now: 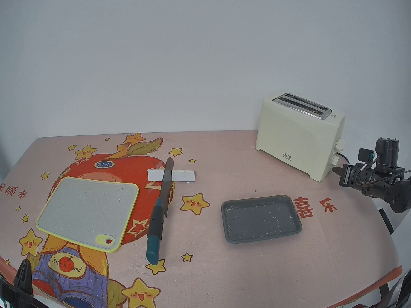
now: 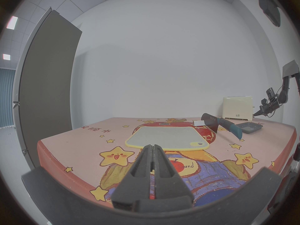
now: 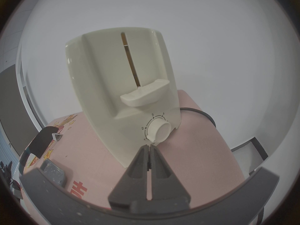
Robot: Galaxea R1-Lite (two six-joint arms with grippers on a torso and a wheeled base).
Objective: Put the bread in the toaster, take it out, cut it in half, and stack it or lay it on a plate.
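Toaster last; nearest is the left gripper [image 2: 152,150], at the table's [image 1: 239,159] near left corner with its fingers pressed together on nothing. Beyond it a grey cutting board [image 1: 87,212] with a yellow-green rim lies flat toward the left edge. Just beside the board is a knife [image 1: 160,206], teal handle toward the near edge, dark blade propped across a small white block [image 1: 184,176] at the centre. Right of the knife, well apart from it, sits the dark grey plate [image 1: 261,219], flecked with crumbs. The cream toaster [image 1: 299,135] stands at the far right corner. The right gripper [image 3: 149,149], fingers together and holding nothing, points at its dial [image 3: 158,131], below the lever [image 3: 145,92]. A black cord [image 3: 200,113] trails behind. The pink cloth bears an apple cartoon and stars; a plain white wall [image 1: 192,43] rises past the far edge.
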